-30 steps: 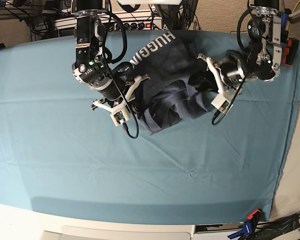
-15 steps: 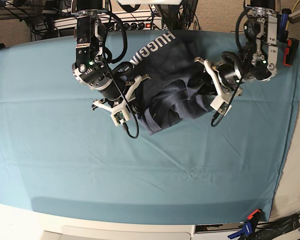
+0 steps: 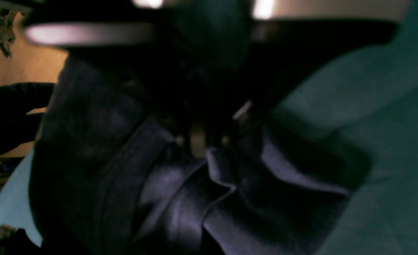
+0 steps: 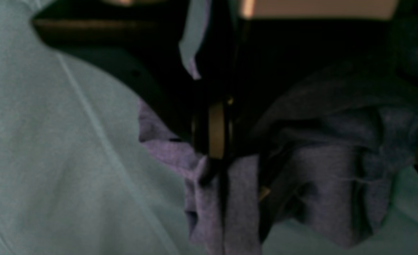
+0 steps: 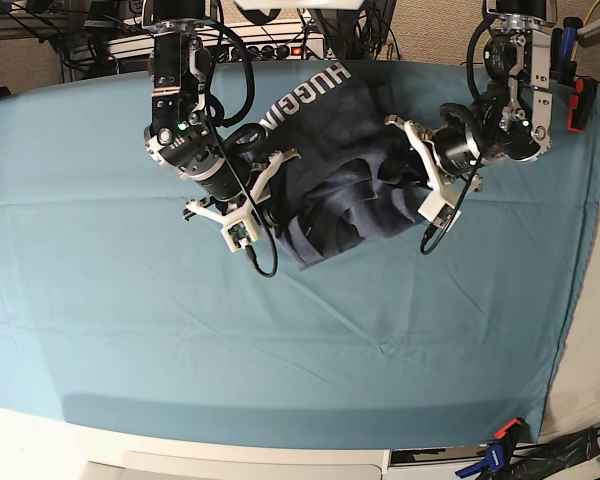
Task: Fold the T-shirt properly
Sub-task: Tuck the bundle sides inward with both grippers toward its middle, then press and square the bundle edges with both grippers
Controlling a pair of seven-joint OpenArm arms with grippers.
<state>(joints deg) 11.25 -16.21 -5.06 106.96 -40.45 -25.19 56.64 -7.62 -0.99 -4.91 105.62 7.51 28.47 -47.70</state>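
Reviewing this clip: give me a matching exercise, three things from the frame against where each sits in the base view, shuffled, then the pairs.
Things:
1. T-shirt
2. left gripper
3. right gripper

Places:
A. at the shirt's left edge in the view
B. bunched at the table's far middle
C. at the shirt's right edge in the view

Pairs: 1-B, 2-C, 3-A

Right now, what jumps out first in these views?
The crumpled T-shirt, bunched dark blue at the far middle of the teal table cloth, white lettering facing up near the back edge. Both arms crowd it: the right pincer is shut on fabric at its left edge in the base view, and the left pincer presses into the folds on the other side.
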